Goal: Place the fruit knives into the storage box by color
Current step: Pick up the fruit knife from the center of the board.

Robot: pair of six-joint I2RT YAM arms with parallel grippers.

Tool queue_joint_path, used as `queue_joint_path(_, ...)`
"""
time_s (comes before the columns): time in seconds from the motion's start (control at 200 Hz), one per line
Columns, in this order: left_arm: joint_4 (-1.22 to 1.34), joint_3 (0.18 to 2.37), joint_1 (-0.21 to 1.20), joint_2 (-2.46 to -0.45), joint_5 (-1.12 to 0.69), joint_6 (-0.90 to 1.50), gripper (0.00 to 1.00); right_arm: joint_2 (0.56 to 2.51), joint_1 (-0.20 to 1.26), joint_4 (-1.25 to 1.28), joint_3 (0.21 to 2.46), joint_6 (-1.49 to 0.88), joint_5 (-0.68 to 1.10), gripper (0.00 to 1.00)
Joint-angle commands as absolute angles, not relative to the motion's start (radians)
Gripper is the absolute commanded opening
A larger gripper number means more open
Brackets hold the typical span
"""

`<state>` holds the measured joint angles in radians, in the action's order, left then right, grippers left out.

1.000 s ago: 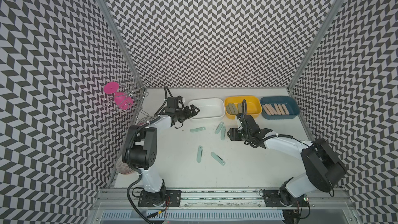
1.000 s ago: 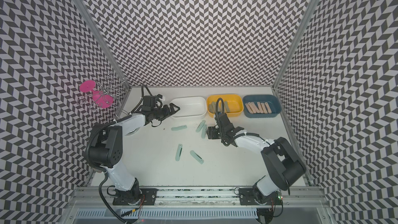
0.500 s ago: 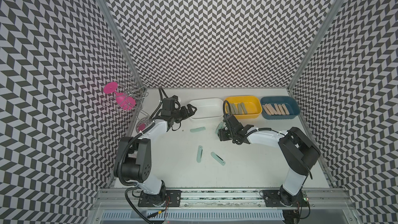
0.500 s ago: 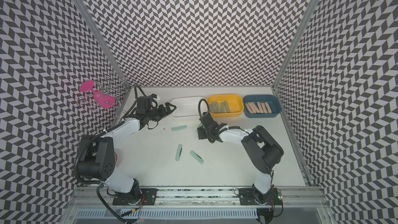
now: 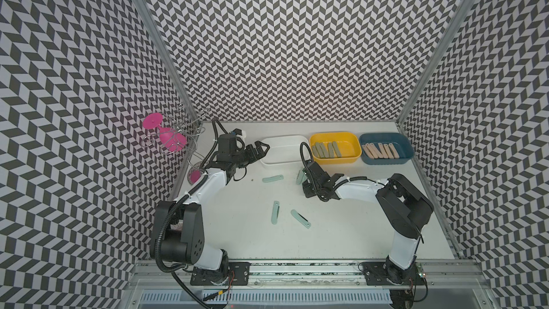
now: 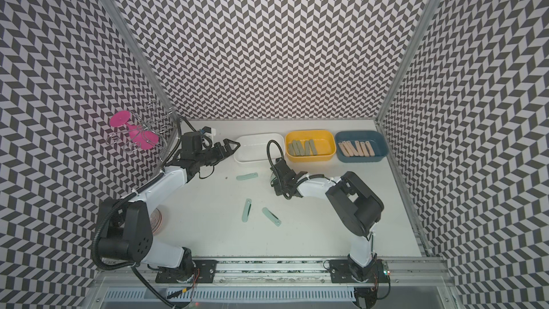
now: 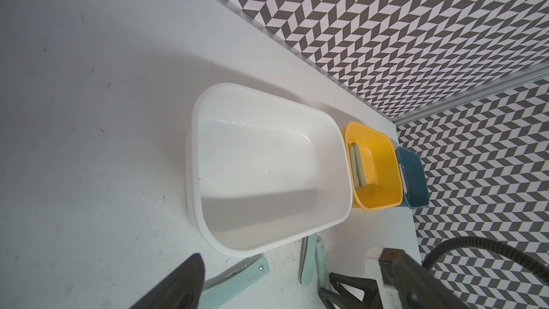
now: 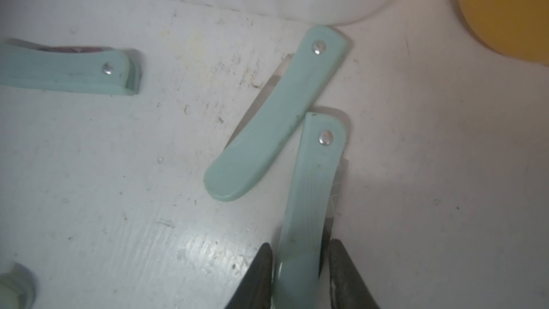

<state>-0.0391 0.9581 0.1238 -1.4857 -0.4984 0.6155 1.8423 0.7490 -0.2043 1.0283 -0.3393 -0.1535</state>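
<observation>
The right pincer (image 8: 300,245) is closing around just the tail of a mint knife (image 8: 315,179), so lifting may pivot it loose or nudge the neighbouring knife (image 8: 276,114); the left pincer (image 5: 263,150) hangs open.

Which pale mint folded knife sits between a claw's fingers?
The pale mint folded knife under the right claw, beside another near the white plastic box; the others lie untouched.
</observation>
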Motion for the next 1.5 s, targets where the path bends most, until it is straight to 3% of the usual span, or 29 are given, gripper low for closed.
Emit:
queue_joint_path(0.0,0.0,0.937,0.117,-1.461,-0.523,0.629,1.0,1.817,0.752,-0.234,0.987,-0.344,-0.158,0.3)
queue_joint_path(0.13,0.005,0.934,0.118,-1.47,-0.528,0.633,1.0,1.858,0.75,-0.239,1.029,-0.354,-0.156,0.42)
queue_joint_path(0.27,0.007,0.932,0.118,-1.472,-0.531,0.632,1.0,1.905,0.749,-0.241,1.068,-0.363,-0.187,0.43)
queue_joint_path(0.771,0.024,0.955,0.15,-1.503,-0.535,0.644,1.0,1.885,0.742,-0.233,1.044,-0.377,-0.194,0.22)
queue_joint_path(1.232,0.053,0.993,0.243,-1.543,-0.544,0.67,1.0,1.645,0.73,-0.215,0.932,-0.424,-0.142,0.19)
queue_joint_path(1.497,0.104,1.024,0.313,-1.598,-0.558,0.715,1.0,1.537,0.705,-0.238,0.992,-0.429,-0.115,0.19)
